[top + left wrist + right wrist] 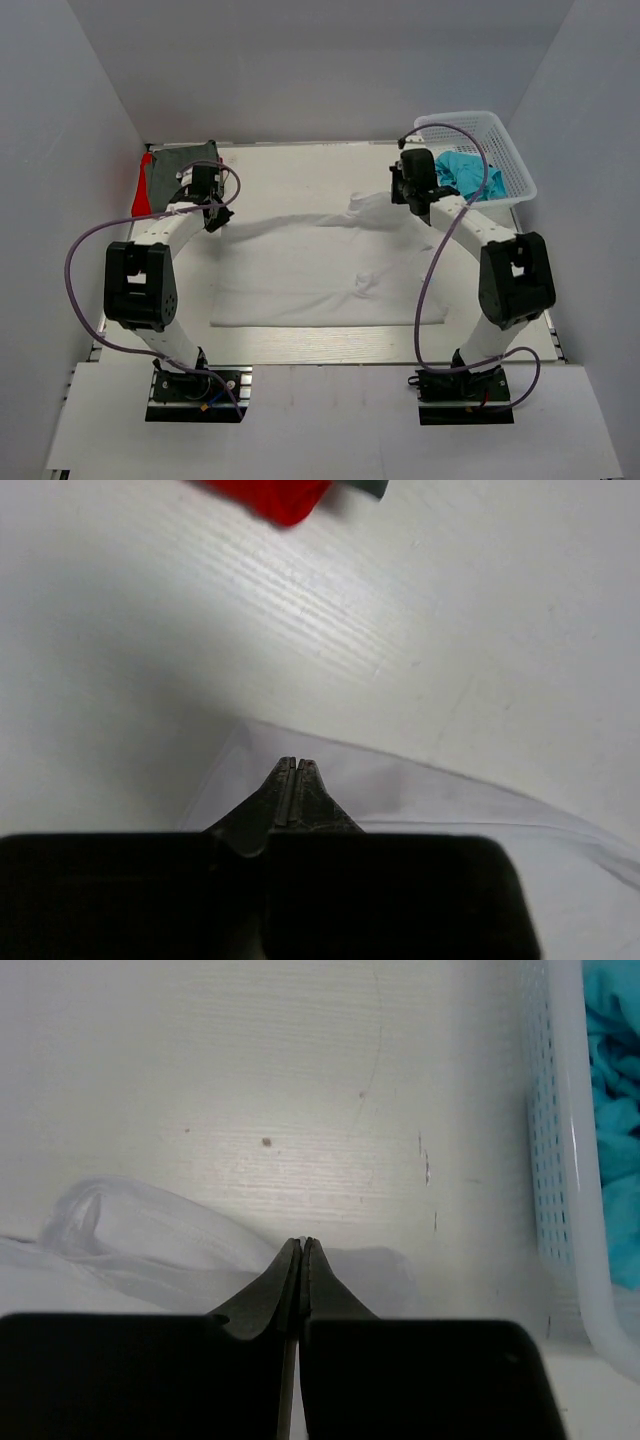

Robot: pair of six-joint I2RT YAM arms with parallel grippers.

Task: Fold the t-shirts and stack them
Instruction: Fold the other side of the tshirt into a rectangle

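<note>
white t-shirt (320,275) spread flat, wrinkled, far edge lifted taut

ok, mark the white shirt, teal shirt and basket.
white t-shirt (330,285), top external view, flat middle of the cloth.
teal t-shirt (465,172), top external view, bunched cloth.
basket (512,155), top external view, right mesh wall.

Off-white table (300,170), white t-shirt (320,285), teal t-shirt (462,172), red t-shirt (142,195), dark grey t-shirt (170,175), white mesh basket (518,160).

The left arm (150,275) and the right arm (505,265) are bent at the elbow and reached forward. The left end effector (297,764) is squeezed shut, and the right end effector (302,1242) is squeezed shut too.
</note>
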